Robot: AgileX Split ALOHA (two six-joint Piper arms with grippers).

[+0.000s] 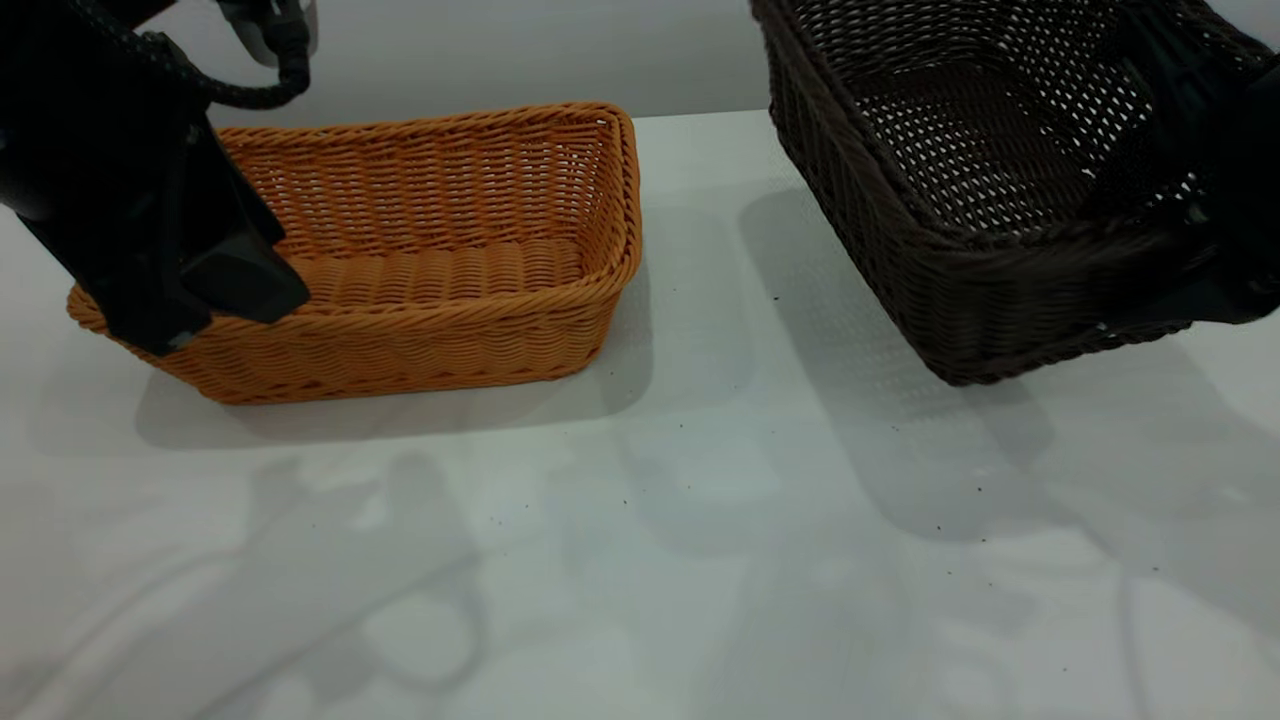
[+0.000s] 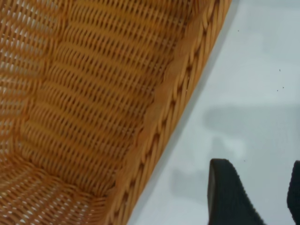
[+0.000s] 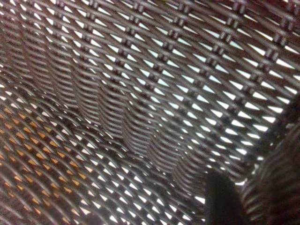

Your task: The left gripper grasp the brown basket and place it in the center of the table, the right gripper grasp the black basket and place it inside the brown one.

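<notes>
The brown basket (image 1: 450, 270) stands upright on the white table (image 1: 700, 520), left of the middle. My left gripper (image 1: 215, 300) is at the basket's left end. In the left wrist view its fingers (image 2: 225, 187) are apart over bare table, just outside the braided rim of the brown basket (image 2: 93, 93), and the left gripper (image 2: 258, 171) holds nothing. The black basket (image 1: 1000, 200) hangs tilted in the air at the upper right, clear of the table. My right gripper (image 1: 1220, 270) is shut on its right rim. In the right wrist view one finger (image 3: 218, 197) lies inside the black basket's weave (image 3: 140, 93).
The black basket's shadow falls on the table right of the brown basket. A gap of bare table lies between the two baskets. The table's far edge runs just behind the brown basket. Tiny dark specks dot the front of the table.
</notes>
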